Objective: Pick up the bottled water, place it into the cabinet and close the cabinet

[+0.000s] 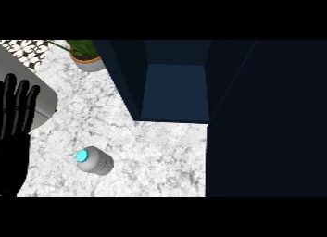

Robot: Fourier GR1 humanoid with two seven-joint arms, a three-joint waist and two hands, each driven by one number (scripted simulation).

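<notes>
Looking down on the white marbled counter (159, 157), the cabinet with its door the biggest thing in frame. Dark blue cabinet (176, 92) sits at the back right, open, its inside bare and lit blue; its door (272, 115) fills the right side of the view, swung out over the counter. Left hand (9, 125) at the left edge, black, fingers straight and spread upward, holding nothing, resting. Right hand doesn't show. Grey rounded object partly behind the left hand, top left. Potted plant (87, 58) at the back, just left of the cabinet. Bottled water (95, 160) upright on the counter, cyan cap, front left, near the left hand but apart, well short of the cabinet opening.
</notes>
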